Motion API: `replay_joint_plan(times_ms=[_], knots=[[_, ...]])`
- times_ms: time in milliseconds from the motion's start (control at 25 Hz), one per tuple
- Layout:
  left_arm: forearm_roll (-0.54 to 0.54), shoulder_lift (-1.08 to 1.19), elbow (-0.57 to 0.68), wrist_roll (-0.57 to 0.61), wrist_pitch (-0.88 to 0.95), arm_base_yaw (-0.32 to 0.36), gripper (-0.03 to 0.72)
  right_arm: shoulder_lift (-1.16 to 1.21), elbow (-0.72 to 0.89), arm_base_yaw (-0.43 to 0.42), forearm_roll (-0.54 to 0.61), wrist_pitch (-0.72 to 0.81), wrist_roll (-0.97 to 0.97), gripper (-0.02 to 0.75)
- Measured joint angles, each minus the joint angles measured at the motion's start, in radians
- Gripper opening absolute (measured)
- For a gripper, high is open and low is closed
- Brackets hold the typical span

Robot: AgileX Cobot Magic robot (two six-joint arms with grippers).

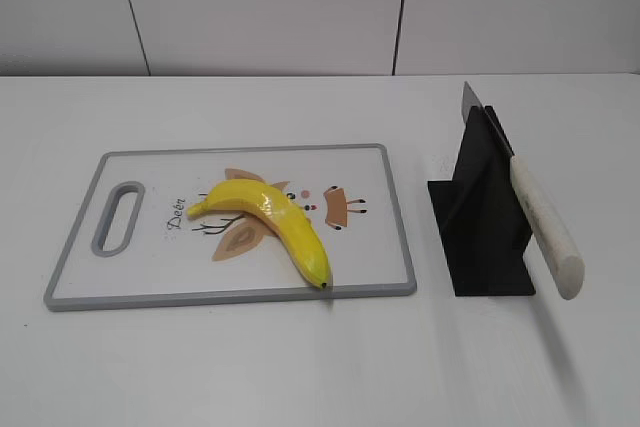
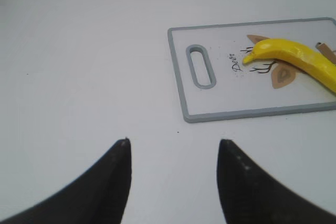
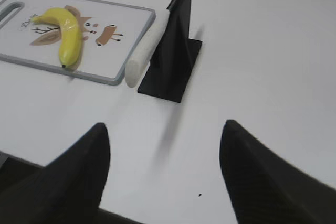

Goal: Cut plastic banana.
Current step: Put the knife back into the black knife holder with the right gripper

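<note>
Nearest, over bare white table (image 1: pixel 300 367): left gripper (image 2: pixel 173 148) and right gripper (image 3: pixel 165 135), both spread wide, both empty. Mid-table: grey-rimmed cutting board (image 1: pixel 395 209) carrying the plastic banana (image 1: pixel 275 219), which lies diagonally, dark tip at the board's near edge. Right of the board: black knife stand (image 1: pixel 485 222), holding a white-handled knife (image 1: pixel 545 227), blade slanting up toward the back wall.

Left gripper (image 2: pixel 173 148) hovering above the bare tabletop, dark fingers (image 2: pixel 113 182) spread wide apart, holding nothing, right gripper (image 3: pixel 164 132) likewise raised, jaws parted wide, fingers (image 3: pixel 247 171) empty, neither arm visible in the exterior view
</note>
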Motion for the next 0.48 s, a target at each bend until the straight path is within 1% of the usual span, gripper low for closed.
replay_joint_plan(times_ms=[40,160,240,320,400,480], knots=[[0.0,0.0,0.0,0.0,0.0,0.016,0.49,0.0,0.0,-0.024,0.002,-0.001,0.0,0.504],[0.0,0.0,0.0,0.0,0.0,0.063,0.49,0.0,0.0,-0.146,0.002,-0.003,0.0,0.503],[0.0,0.0,0.0,0.0,0.0,0.085,0.49,0.0,0.0,-0.239,0.002,-0.003,0.0,0.503],[0.0,0.0,0.0,0.0,0.0,0.101,0.489,0.0,0.0,-0.303,0.002,-0.004,0.0,0.503],[0.0,0.0,0.0,0.0,0.0,0.109,0.49,0.0,0.0,-0.334,0.002,-0.004,0.0,0.503],[0.0,0.0,0.0,0.0,0.0,0.112,0.49,0.0,0.001,-0.339,0.003,-0.004,0.0,0.501]])
